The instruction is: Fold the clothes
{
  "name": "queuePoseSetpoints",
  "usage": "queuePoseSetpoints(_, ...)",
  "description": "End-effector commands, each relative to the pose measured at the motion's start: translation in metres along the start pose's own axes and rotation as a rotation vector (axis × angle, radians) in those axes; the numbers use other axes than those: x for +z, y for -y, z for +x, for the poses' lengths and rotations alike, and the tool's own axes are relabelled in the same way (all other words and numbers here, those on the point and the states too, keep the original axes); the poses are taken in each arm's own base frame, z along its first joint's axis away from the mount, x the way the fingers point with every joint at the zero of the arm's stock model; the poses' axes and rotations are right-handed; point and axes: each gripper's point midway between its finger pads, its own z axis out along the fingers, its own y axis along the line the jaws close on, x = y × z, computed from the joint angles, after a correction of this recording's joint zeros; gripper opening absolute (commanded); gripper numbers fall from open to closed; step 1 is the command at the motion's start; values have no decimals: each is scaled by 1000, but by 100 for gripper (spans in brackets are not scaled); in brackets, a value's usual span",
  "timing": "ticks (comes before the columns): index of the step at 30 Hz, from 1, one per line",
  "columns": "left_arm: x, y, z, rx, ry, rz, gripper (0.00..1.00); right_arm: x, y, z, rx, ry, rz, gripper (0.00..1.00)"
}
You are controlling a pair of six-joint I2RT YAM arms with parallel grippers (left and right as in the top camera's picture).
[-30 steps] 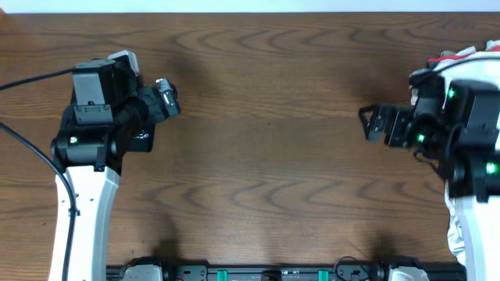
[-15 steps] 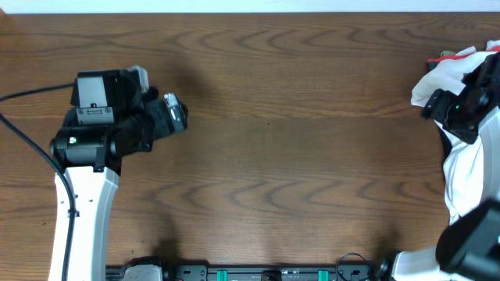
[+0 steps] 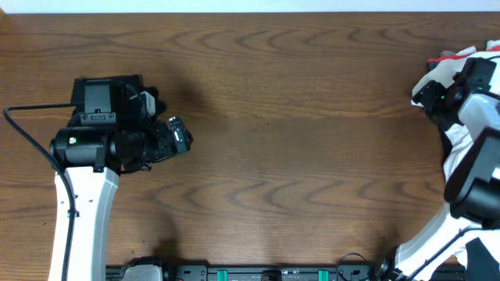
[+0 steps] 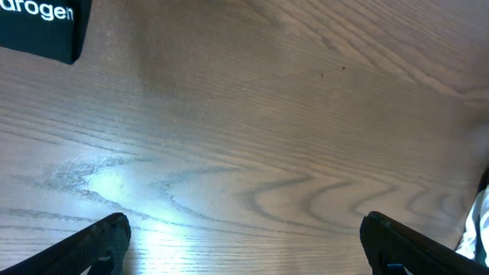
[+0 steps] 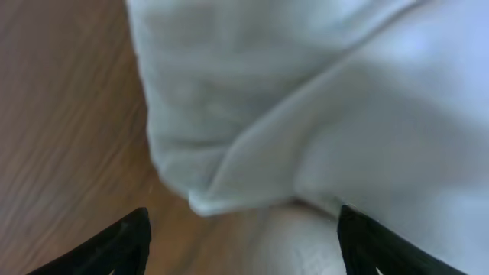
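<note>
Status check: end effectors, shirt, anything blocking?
Left end effector open, empty, over table. Right end effector open, poised at white T-shirt, no grip yet. Nothing blocking.

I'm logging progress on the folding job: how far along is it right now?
Done: one black folded shirt lies near the left hand, which hangs open and empty. In hand: the right hand, fingers apart, sits over the crumpled white garment at the right end of the table, with no grip visible yet. Left: pulling it out, spreading it and folding it.
</note>
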Motion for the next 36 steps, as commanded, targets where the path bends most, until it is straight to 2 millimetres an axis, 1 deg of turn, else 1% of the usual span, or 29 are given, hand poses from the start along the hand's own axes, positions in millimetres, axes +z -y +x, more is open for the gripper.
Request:
queuePoseSetpoints(1,-6,5,-3,6,17,13,98,11,-10,0,44,-14,-59,76)
queuePoseSetpoints(4,-6,4,-4,8,25,2,98,13,-16,-11,34,32,-83,73)
queuePoseSetpoints(6,-6,-2,-6,7,34,-28,98,13,-19,-17,29,57,-96,66)
queuePoseSetpoints(9,-7,-8,-9,8,48,-62,98,13,-20,-19,27,66,-100,49)
queuePoseSetpoints(11,-7,-11,-11,12,60,-86,98,13,-19,-18,28,61,-98,36)
queuePoseSetpoints(14,-7,-14,-13,29,68,-101,98,13,-22,-14,28,41,-111,9)
queuePoseSetpoints(15,-7,-14,-13,36,67,-102,98,13,-25,-11,28,27,-130,1)
queuePoseSetpoints(16,-7,-14,-13,43,67,-102,98,11,-30,-9,27,12,-158,1)
queuePoseSetpoints(18,-7,-14,-13,51,66,-102,98,3,-45,-6,17,-15,-241,1)
queuePoseSetpoints(20,-7,-14,-13,67,66,-103,98,-13,-66,-5,-12,-28,-345,1)
queuePoseSetpoints(21,-7,-14,-13,70,66,-103,98,-26,-79,-6,-38,-30,-411,1)
queuePoseSetpoints(23,-7,-14,-13,75,65,-103,98,-62,-113,-5,-105,-25,-551,1)
queuePoseSetpoints(24,-7,-14,-13,78,65,-103,98,-75,-123,-3,-128,-21,-587,1)
queuePoseSetpoints(26,-7,-14,-13,86,65,-104,98,-115,-156,7,-219,-9,-696,1)
queuePoseSetpoints(28,-8,-15,-14,98,70,-105,98,-153,-188,25,-315,3,-776,1)
queuePoseSetpoints(29,-8,-15,-15,101,74,-109,98,-170,-203,37,-362,9,-803,1)
queuePoseSetpoints(30,-10,-17,-17,100,83,-121,98,-181,-214,46,-399,13,-823,1)
queuePoseSetpoints(32,-19,-23,-24,96,122,-161,98,-205,-240,74,-486,13,-866,1)
queuePoseSetpoints(34,-33,-28,-34,90,179,-198,99,-219,-262,103,-548,-6,-892,1)
queuePoseSetpoints(35,-43,-29,-40,86,216,-211,99,-225,-276,126,-591,-28,-909,2)
queuePoseSetpoints(36,-52,-29,-46,83,248,-219,99,-227,-284,141,-619,-47,-919,1)
